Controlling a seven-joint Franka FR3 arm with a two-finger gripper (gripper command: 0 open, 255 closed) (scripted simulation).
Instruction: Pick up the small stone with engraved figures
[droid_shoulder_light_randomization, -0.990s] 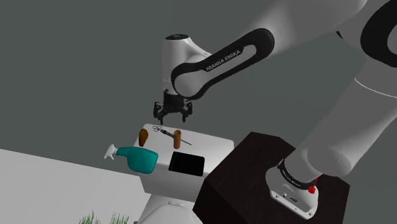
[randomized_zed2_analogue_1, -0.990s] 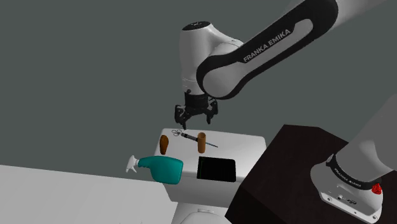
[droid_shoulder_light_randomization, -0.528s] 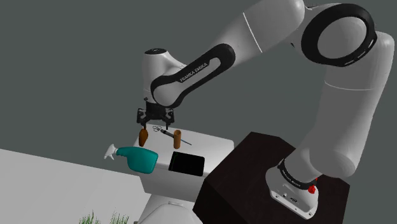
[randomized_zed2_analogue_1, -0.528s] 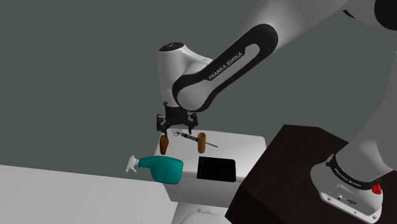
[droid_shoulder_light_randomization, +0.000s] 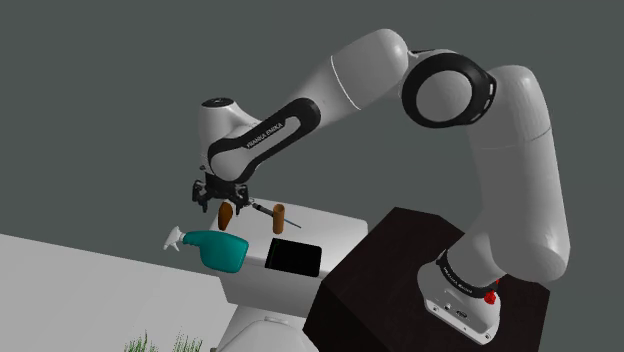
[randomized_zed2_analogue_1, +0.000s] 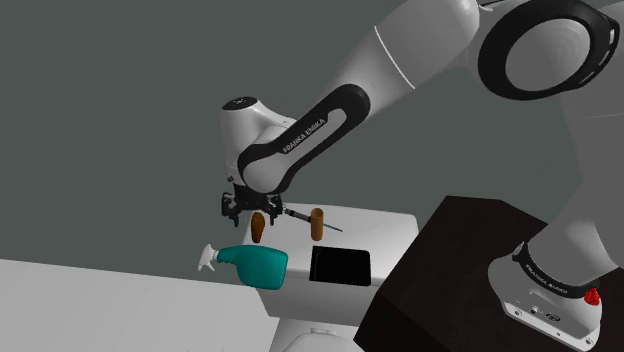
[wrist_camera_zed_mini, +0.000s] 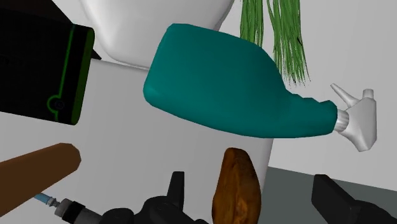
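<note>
I see the white tank lid (droid_shoulder_light_randomization: 338, 232) carrying the teal spray bottle (wrist_camera_zed_mini: 222, 83). My gripper (randomized_zed2_analogue_1: 238, 205) hangs released, fingers spread either side of the brown stone (wrist_camera_zed_mini: 235, 188) beside the bottle, not touching it.

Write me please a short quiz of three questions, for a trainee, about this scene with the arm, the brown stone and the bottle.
1. True or false: the gripper is shut on the brown stone.
2. Which thing lies on its side close to the stone? A) a teal spray bottle B) a red mug C) a yellow sponge
3. Fill the gap: the flat thing beside the bottle is coloured ____.

Key
1. False: the fingers stand apart with the stone between them, and they do not touch it.
2. A
3. black
</note>
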